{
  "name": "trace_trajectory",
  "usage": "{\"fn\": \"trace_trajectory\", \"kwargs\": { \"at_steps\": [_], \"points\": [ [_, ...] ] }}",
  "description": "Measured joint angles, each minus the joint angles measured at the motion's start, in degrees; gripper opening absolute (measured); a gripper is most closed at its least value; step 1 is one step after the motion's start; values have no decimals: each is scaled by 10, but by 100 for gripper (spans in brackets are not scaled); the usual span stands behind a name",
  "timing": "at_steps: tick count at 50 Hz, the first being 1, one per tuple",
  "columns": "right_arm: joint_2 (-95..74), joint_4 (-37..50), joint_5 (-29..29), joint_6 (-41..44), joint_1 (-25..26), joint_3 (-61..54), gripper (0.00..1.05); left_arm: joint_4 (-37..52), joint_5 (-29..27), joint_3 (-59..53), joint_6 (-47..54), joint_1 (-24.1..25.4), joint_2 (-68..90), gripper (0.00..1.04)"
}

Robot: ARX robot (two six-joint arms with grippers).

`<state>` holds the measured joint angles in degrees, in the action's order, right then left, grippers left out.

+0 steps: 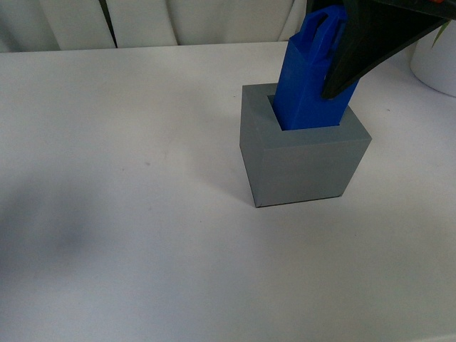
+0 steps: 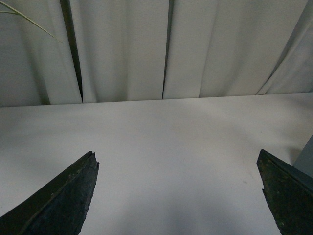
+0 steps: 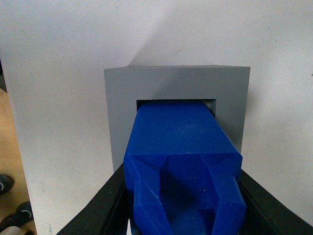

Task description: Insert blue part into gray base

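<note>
Insertion looks partly done: the blue part [image 3: 178, 142] is clamped between the closed jaws of the right gripper [image 3: 185, 215], its lower end inside the recess of the base [image 3: 122, 98] just beyond the fingertips, seemingly a little tilted. Next it likely needs squaring up, pushing straight down, then release. The left gripper [image 2: 178, 196] hangs wide apart, empty, over the table [image 2: 171, 137].

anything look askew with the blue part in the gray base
Yes: the blue part sits only partway in the gray base, seemingly leaning rather than upright, with the right gripper shut on it.
</note>
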<state>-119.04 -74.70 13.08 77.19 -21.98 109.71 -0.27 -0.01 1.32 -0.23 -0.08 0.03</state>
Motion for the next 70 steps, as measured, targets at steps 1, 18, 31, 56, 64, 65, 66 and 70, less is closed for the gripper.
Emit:
{"fn": "trace_trajectory", "kwargs": {
  "at_steps": [1, 18, 31, 56, 64, 65, 66, 70],
  "points": [
    [0, 2, 0, 0, 0, -1, 46, 0, 0, 0, 0, 0, 0, 99],
    [3, 29, 31, -5, 6, -13, 87, 0, 0, 0, 0, 0, 0, 99],
    [86, 83, 90, -12, 27, -80, 97, 0, 0, 0, 0, 0, 0, 99],
    [410, 354, 240, -118, 135, -427, 97, 0, 0, 0, 0, 0, 0, 99],
    [512, 494, 265, -224, 178, -557, 97, 0, 0, 0, 0, 0, 0, 99],
    [533, 530, 268, -253, 188, -586, 97, 0, 0, 0, 0, 0, 0, 99],
    [540, 542, 267, -263, 191, -596, 97, 0, 0, 0, 0, 0, 0, 99],
    [576, 620, 258, -327, 206, -652, 97, 0, 0, 0, 0, 0, 0, 99]
  ]
}}
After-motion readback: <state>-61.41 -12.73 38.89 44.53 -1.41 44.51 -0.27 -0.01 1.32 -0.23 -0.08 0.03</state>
